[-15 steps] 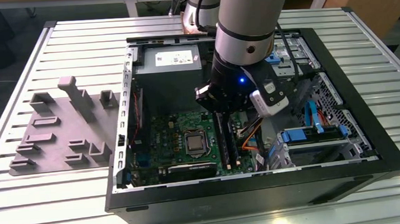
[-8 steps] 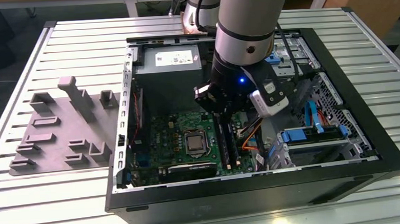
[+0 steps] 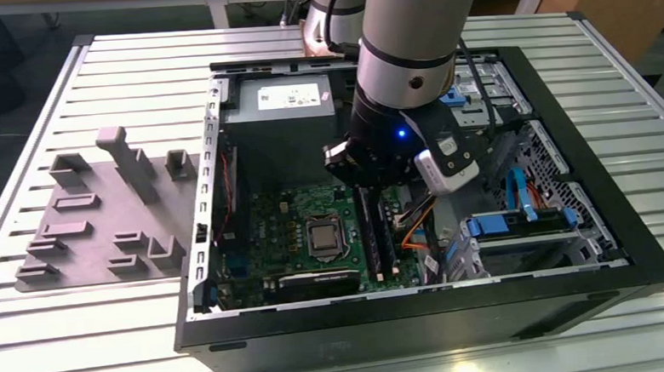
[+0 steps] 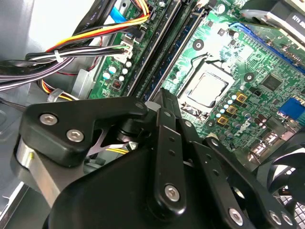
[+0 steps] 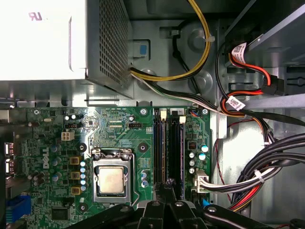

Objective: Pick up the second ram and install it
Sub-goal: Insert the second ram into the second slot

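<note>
My gripper (image 5: 165, 187) hangs inside the open computer case, just over one end of the two long black memory slots (image 5: 177, 148) beside the processor socket (image 5: 112, 179). Its fingers (image 4: 167, 102) are drawn together with no gap showing between them. A thin dark stick, which I take for the second ram (image 5: 160, 148), stands on edge in the slot in line with the fingertips. Whether the fingertips touch it is hidden by the gripper body. In the exterior view the gripper (image 3: 361, 193) sits low over the green motherboard (image 3: 283, 227).
A grey fixture plate (image 3: 95, 215) with upright blocks lies at the exterior view's left of the case. Cable bundles (image 5: 248, 179) run close beside the slots. The silver power supply (image 5: 57, 43) and the drive cage (image 3: 522, 227) bound the motherboard area.
</note>
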Controlling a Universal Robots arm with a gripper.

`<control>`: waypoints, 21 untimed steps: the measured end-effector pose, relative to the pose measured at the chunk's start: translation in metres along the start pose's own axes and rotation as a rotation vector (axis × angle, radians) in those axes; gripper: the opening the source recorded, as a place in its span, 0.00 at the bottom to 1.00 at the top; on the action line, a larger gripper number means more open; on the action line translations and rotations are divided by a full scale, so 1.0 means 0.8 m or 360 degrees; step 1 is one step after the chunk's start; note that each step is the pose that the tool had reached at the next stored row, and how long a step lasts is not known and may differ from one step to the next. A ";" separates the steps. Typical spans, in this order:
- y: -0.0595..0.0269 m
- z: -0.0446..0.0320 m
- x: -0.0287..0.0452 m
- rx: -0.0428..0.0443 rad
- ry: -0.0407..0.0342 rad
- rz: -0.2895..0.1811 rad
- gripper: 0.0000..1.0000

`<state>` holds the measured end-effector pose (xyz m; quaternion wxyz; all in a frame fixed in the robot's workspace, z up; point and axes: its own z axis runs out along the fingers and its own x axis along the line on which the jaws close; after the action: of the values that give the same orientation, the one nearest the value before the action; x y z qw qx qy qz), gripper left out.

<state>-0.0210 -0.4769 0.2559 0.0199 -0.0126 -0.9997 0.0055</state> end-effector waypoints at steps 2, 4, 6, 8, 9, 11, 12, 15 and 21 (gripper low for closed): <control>0.000 0.0000 0.0000 0.0000 0.0000 0.0000 0.11; 0.000 0.0001 0.0000 0.0000 0.0000 0.0000 0.11; 0.000 0.0002 0.0000 0.0000 0.0000 0.0000 0.17; 0.000 0.0002 0.0000 0.0000 0.0000 0.0000 0.24; 0.000 0.0002 0.0000 0.0000 0.0000 0.0000 0.24; 0.000 0.0011 0.0000 0.0000 0.0000 0.0000 0.24; 0.000 0.0012 0.0000 0.0000 0.0000 0.0000 0.24; 0.000 0.0020 -0.0001 0.0000 0.0000 0.0000 0.11; 0.000 0.0037 -0.0002 0.0000 0.0000 0.0000 0.11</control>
<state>-0.0210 -0.4769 0.2529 0.0199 -0.0126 -0.9997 0.0055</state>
